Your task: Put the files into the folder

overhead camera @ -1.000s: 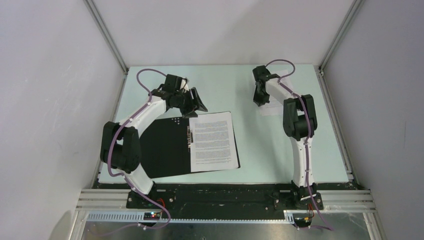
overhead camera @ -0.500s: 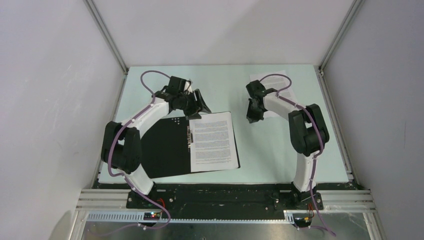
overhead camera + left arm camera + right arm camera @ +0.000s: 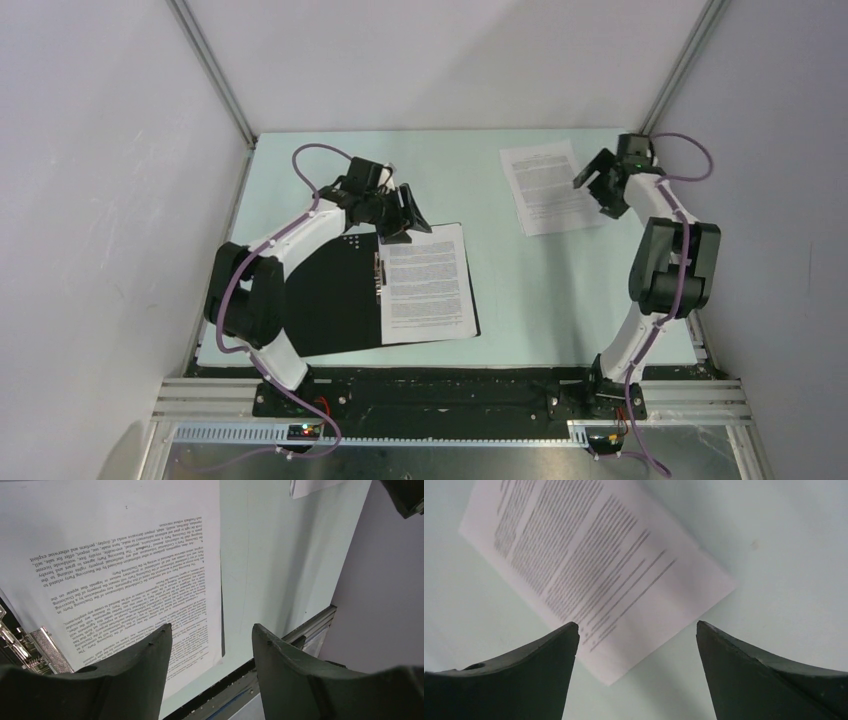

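The folder (image 3: 325,295) lies open on the left of the table, black inside up, with its metal clip (image 3: 378,275) along the spine. One printed sheet (image 3: 428,283) rests on its right half. My left gripper (image 3: 405,218) hovers open over that sheet's far edge; in the left wrist view the sheet (image 3: 115,565) and clip (image 3: 40,647) lie beneath the empty left gripper (image 3: 211,632). A second sheet (image 3: 548,186) lies flat at the back right. My right gripper (image 3: 598,186) stands open above its right edge, and the right wrist view shows the sheet (image 3: 589,560) below the empty right gripper (image 3: 637,627).
The table has a metal frame rail (image 3: 668,215) along its right side, close to the right arm, and white walls all round. The near edge rail (image 3: 305,625) shows in the left wrist view.
The right arm has swung from the second sheet's left side to its right side, and its jaws have gone from shut to open. The left gripper has shifted slightly right.
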You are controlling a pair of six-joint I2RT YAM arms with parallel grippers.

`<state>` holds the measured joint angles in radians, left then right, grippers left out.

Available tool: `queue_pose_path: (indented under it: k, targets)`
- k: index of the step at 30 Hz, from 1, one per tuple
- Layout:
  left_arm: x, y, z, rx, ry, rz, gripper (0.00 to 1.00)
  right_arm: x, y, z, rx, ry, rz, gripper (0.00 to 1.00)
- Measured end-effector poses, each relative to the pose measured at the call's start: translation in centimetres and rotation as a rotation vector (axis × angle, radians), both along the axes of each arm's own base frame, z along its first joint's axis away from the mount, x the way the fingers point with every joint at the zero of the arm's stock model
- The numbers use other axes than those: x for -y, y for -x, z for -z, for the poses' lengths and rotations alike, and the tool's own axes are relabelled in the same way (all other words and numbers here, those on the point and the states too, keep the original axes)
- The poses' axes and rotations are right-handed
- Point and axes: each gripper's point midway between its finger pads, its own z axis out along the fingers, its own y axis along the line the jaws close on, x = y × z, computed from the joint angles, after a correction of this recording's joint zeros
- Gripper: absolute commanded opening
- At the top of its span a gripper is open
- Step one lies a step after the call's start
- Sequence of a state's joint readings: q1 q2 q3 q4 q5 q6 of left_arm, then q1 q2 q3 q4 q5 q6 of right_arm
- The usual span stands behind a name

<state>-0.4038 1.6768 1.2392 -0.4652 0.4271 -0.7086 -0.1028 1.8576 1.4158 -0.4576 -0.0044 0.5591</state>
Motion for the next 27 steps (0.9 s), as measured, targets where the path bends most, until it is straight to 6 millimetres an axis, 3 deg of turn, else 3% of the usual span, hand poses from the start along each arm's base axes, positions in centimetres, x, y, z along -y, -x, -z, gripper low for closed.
queue_pose_path:
  k: [5,8,12,19,27]
  targets:
    - [0.0,0.2,0.2,-0.007,0.001,0.004,0.65,4.8,-0.9,0.0,0.052,-0.042,0.090,0.92]
    - [0.2,0.4,0.2,-0.009,0.005,0.011,0.65,6.2,-1.6,0.7,0.065,-0.077,0.101,0.92]
    - [0.4,0.5,0.0,-0.010,0.015,0.021,0.65,7.4,-4.2,2.4,0.068,-0.146,0.096,0.93]
    - [0.5,0.5,-0.1,-0.008,0.023,0.026,0.65,7.0,-7.2,5.2,0.039,-0.230,0.052,0.93]
    - [0.8,0.7,-0.3,-0.012,0.036,0.037,0.65,5.7,-9.3,5.3,0.023,-0.244,-0.068,0.94]
